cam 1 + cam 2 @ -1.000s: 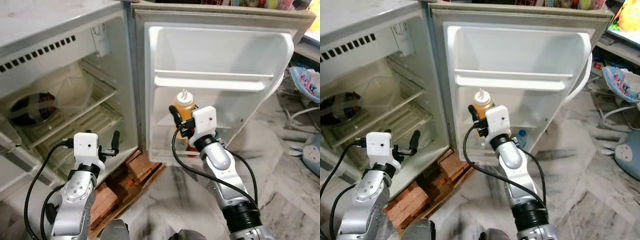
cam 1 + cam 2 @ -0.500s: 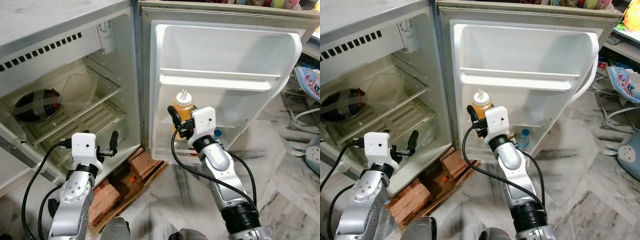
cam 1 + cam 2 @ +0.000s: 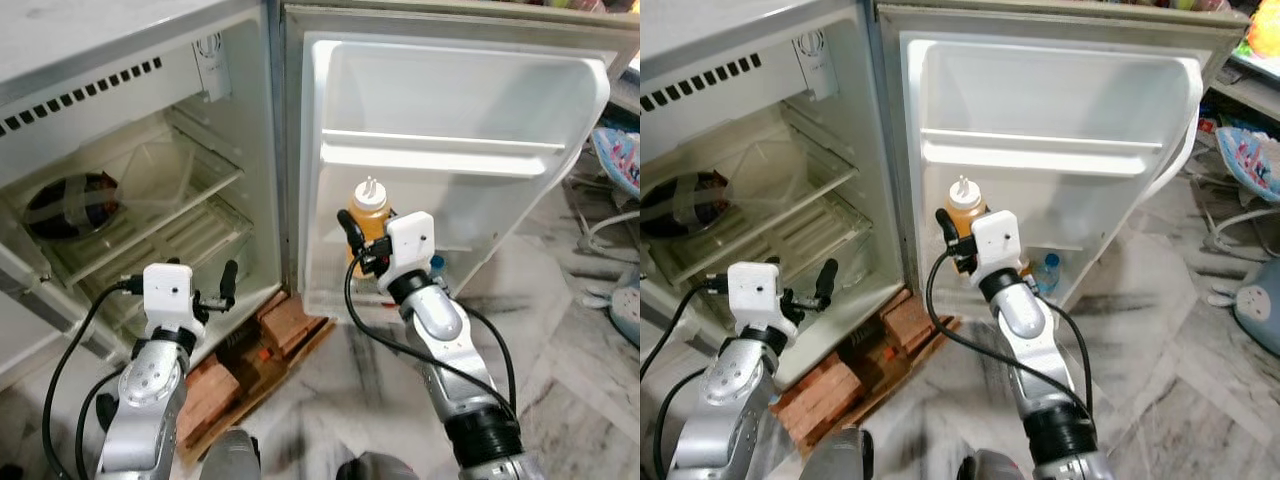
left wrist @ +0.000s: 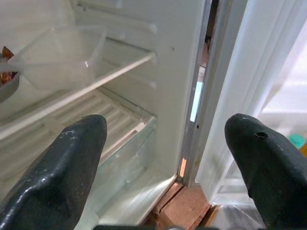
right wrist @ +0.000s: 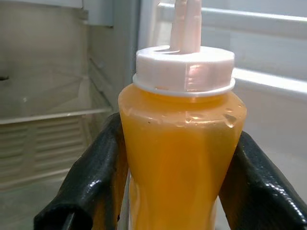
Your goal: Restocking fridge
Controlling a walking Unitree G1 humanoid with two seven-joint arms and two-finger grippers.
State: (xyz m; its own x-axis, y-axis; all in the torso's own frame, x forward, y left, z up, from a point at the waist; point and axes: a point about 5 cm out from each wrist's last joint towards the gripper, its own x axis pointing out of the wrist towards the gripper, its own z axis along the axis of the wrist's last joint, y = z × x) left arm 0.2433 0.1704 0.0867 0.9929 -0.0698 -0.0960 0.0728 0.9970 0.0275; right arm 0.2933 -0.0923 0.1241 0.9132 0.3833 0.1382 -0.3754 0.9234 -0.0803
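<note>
Fridge [image 3: 120, 150] standing open on our left, a dark bowl [image 3: 70, 205] on its clear shelf, bricks [image 3: 285, 325] propping its base. We are holding our left gripper [image 3: 222, 290] spread and empty, low before the lower shelves. At the door [image 3: 450, 110], our right gripper [image 3: 362, 245] is clamping an orange sauce bottle [image 3: 368, 212], upright, just above the lowest door rack beside a blue-capped bottle [image 3: 1044, 272].

A dark bowl [image 3: 68, 208] sits on the fridge's clear upper shelf [image 3: 150, 215]. A blue-capped bottle [image 3: 1045, 272] stands in the lower door shelf [image 3: 1065, 290]. Bricks [image 3: 280, 325] lie on the marble floor [image 3: 580, 400] under the fridge.
</note>
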